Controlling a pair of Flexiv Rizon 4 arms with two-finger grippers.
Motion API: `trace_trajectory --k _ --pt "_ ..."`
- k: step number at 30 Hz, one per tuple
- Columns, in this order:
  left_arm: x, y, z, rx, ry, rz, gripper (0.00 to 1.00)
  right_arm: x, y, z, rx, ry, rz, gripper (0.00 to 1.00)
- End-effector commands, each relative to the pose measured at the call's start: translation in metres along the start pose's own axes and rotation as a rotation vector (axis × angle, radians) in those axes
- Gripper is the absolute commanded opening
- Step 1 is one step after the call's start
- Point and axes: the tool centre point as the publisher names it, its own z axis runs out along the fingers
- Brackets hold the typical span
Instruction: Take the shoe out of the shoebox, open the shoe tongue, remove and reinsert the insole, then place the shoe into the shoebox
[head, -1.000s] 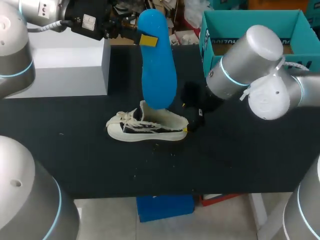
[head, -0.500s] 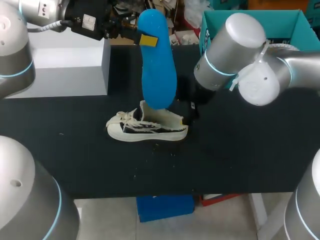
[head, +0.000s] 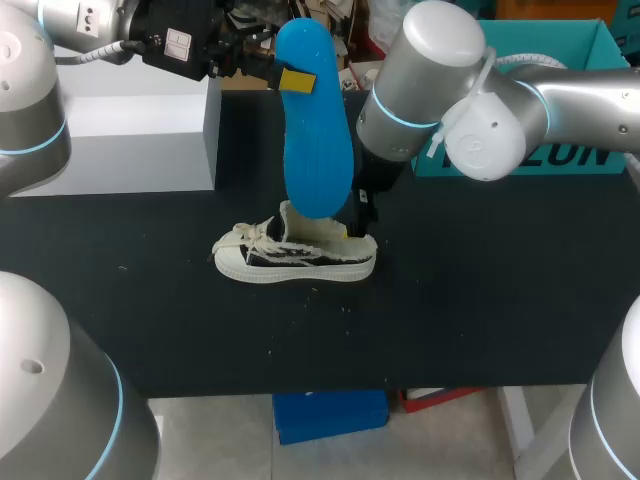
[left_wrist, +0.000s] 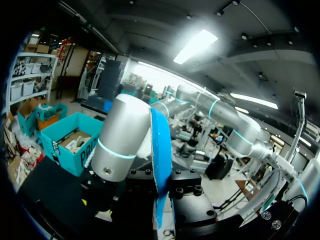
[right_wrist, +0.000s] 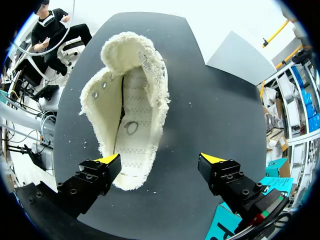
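The left gripper (head: 290, 79) clamps the likely bendy insole (head: 312, 140) by its top end, while the right gripper (right_wrist: 160, 160), spread apart, hovers over the seemingly sturdier heel of the soft shoe (head: 295, 257).

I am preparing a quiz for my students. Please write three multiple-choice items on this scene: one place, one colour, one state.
1. Where is the shoe? A on the floor B on the table C lifted in the air
2. What colour is the insole? A blue B white C black
3. How is the right gripper? A shut on the shoe B shut on the insole C open
Key: 1 B, it lies on the black table. 2 A, blue in the left gripper. 3 C, fingers wide apart, gripping nothing.
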Motion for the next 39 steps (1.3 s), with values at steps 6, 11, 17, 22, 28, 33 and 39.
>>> trace_trajectory --k 6,11,17,22,28,33,39 --pt "-0.001 0.001 0.001 -0.001 -0.001 0.001 0.00 -0.014 0.029 0.025 0.105 0.035 -0.005 1.00" --pt "-0.001 0.001 0.001 -0.001 -0.001 0.001 0.00 -0.015 0.035 0.029 0.092 0.049 0.002 1.00" --pt "-0.001 0.001 0.001 -0.001 -0.001 0.001 0.00 -0.015 0.040 0.036 0.078 0.061 0.005 1.00" --pt "-0.001 0.001 0.001 -0.001 -0.001 0.001 0.00 -0.014 0.043 0.040 0.063 0.073 0.010 1.00" --pt "-0.001 0.001 0.001 -0.001 -0.001 0.001 0.00 -0.015 0.051 0.046 0.043 0.084 0.002 1.00" --pt "-0.001 0.001 0.001 -0.001 -0.001 0.001 0.00 -0.015 0.056 0.052 0.044 0.117 -0.010 0.26" --pt "-0.001 0.001 0.001 -0.001 -0.001 0.001 0.00 -0.015 0.056 0.052 0.044 0.117 -0.010 0.00"
